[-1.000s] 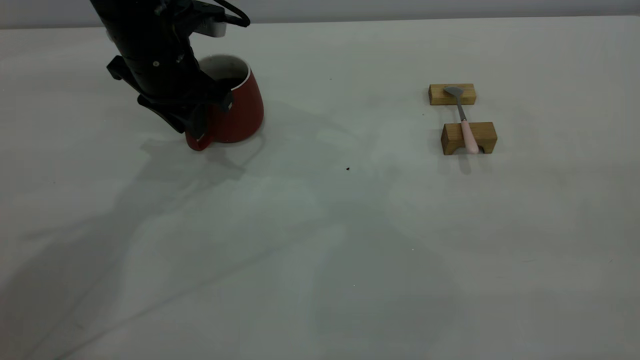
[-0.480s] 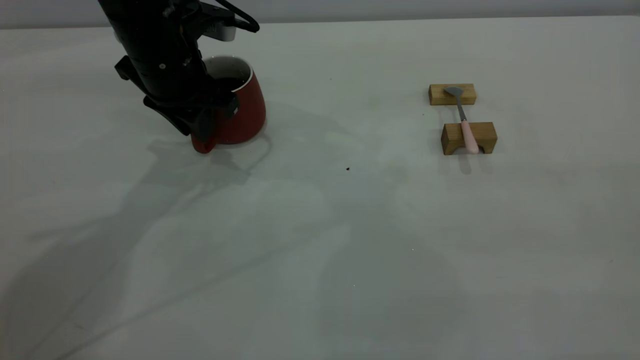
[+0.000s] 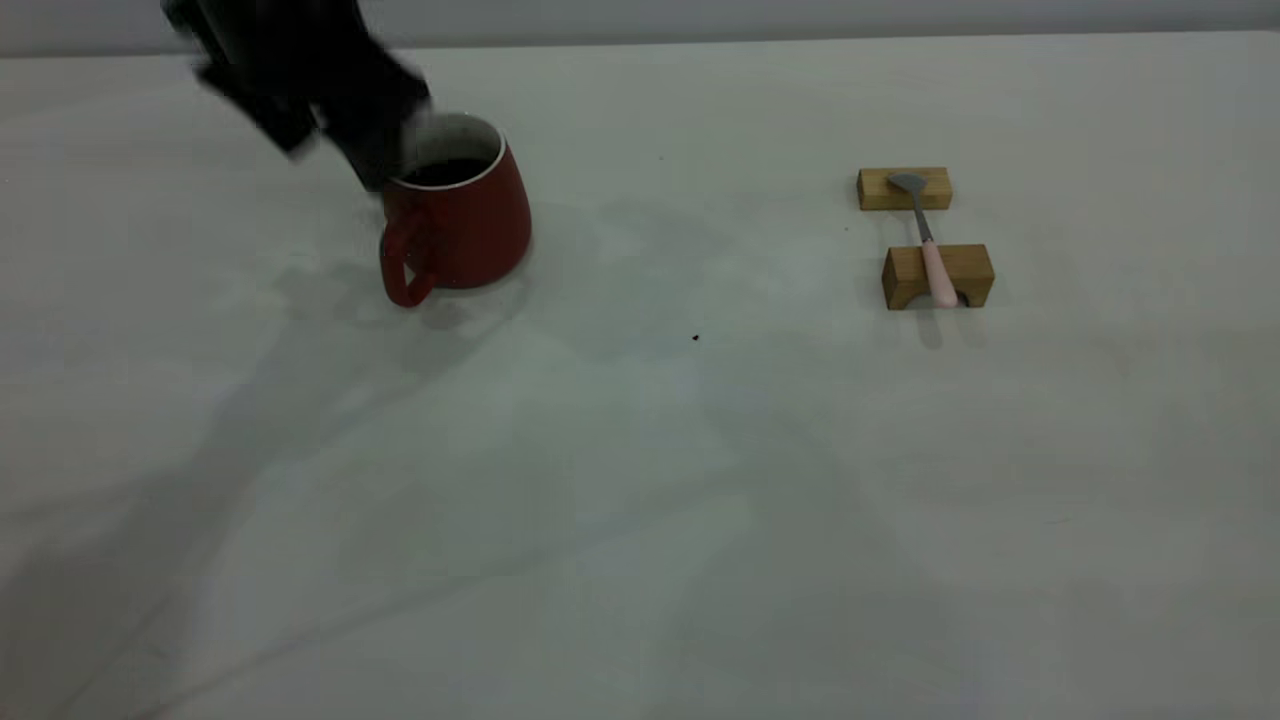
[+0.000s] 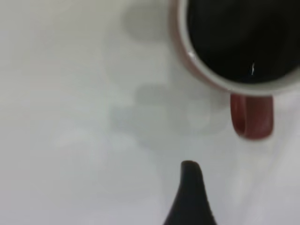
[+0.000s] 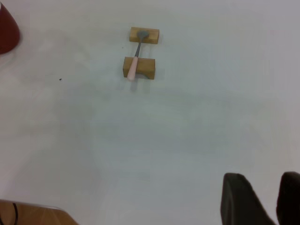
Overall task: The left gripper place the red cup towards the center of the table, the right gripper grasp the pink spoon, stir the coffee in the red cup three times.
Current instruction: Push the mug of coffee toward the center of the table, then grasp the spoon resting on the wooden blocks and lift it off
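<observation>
The red cup stands upright on the table at the back left, with its handle toward the front and nothing gripping it. Dark coffee fills it. My left gripper hovers, blurred, just up and left of the rim, open and empty; the left wrist view shows one finger apart from the handle. The pink spoon lies across two wooden blocks at the right, also seen as the spoon in the right wrist view. My right gripper hangs far from it, open.
The far wooden block carries the spoon's bowl and the near block carries its handle. A small dark speck lies between cup and spoon. The table's wooden edge shows in the right wrist view.
My left gripper has let go of the cup's handle and pulled up and to the left. The cup stays where it was set; the spoon has not moved.
</observation>
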`<action>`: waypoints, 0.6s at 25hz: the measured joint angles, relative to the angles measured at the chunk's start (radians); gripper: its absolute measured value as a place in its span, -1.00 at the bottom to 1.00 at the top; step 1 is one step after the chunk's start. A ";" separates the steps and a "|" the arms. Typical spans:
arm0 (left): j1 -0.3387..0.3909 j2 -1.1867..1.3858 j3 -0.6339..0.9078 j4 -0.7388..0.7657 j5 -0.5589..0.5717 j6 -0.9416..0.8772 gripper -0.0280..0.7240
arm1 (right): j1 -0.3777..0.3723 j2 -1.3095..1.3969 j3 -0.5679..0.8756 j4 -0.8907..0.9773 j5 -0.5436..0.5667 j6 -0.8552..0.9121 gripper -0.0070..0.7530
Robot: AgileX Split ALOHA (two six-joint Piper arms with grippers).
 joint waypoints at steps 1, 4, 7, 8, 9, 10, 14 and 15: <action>0.000 -0.051 0.000 0.015 0.038 0.000 0.82 | 0.000 0.000 0.000 0.000 0.000 0.000 -0.36; -0.001 -0.201 0.000 0.044 0.198 -0.001 0.66 | 0.000 0.000 0.000 0.000 0.000 0.000 -0.36; -0.001 -0.349 0.000 0.063 0.382 -0.035 0.43 | 0.000 0.000 0.000 0.000 0.000 0.000 -0.36; -0.001 -0.399 0.000 0.067 0.422 -0.060 0.35 | 0.000 0.000 0.000 0.000 0.000 0.000 -0.36; -0.001 -0.449 0.000 0.067 0.466 -0.094 0.27 | 0.000 0.000 0.000 0.000 0.000 0.000 -0.36; -0.001 -0.488 0.000 0.067 0.505 -0.124 0.21 | 0.000 0.000 0.000 0.000 0.000 0.000 -0.36; -0.001 -0.645 0.002 0.068 0.583 -0.176 -0.04 | 0.000 0.000 0.000 0.000 0.000 0.000 -0.36; -0.001 -0.679 0.003 0.068 0.583 -0.179 -0.10 | 0.000 0.000 0.000 0.000 0.000 0.000 -0.36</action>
